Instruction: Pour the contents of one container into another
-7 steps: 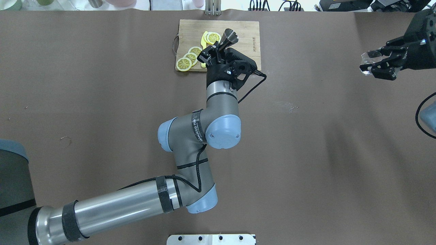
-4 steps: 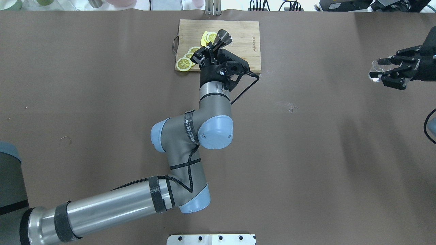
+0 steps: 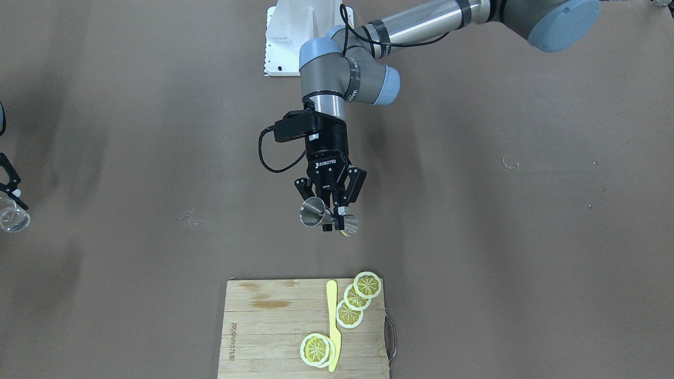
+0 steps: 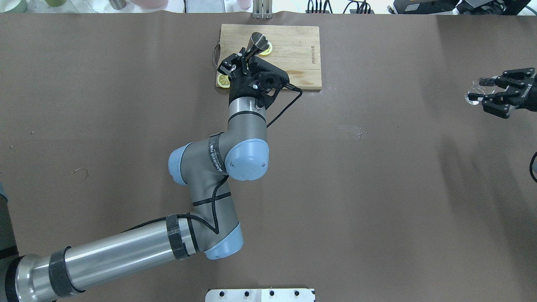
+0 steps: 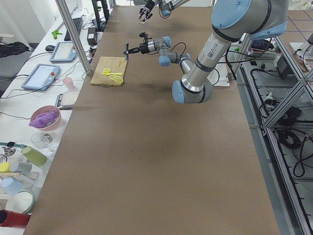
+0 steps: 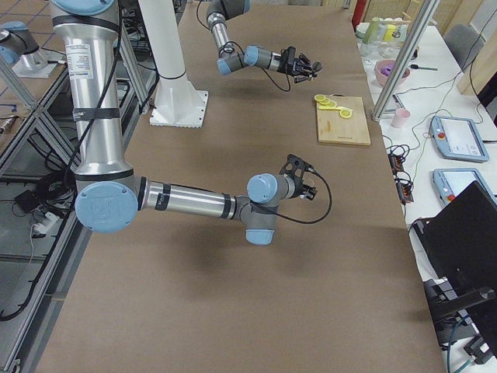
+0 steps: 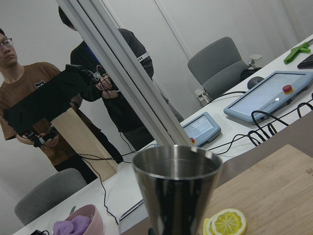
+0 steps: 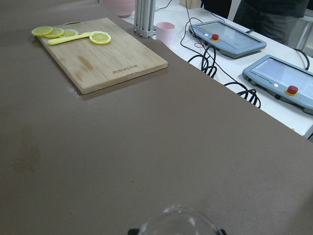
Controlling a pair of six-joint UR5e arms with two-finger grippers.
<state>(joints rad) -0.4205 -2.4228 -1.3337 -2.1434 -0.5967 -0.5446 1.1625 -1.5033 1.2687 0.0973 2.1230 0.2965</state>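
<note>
Clamped at the waist in the left end effector [image 3: 333,215]: small silver-grey hourglass metal jigger [image 3: 311,211], lying sideways in mid-air over the brown worktop [image 3: 158,131], near the wooden cutting board [image 3: 263,326] with its lemon slices [image 3: 349,314]. Far across, pinched in the right end effector [image 4: 484,90]: small clear glass tumbler [image 4: 473,95], held up, well apart from the jigger.

The left gripper [image 3: 333,215] hung above the brown table [image 3: 500,252] with its fingers closed on the waist of the metal jigger [image 3: 314,211], which lay sideways. Nearer the camera, a wooden cutting board [image 3: 263,337] carried lemon slices [image 3: 349,314] and a yellow knife [image 3: 332,316]. At the left edge, the glass tumbler [image 3: 11,220] showed just below the right gripper [image 3: 11,195], which was mostly out of frame.
</note>
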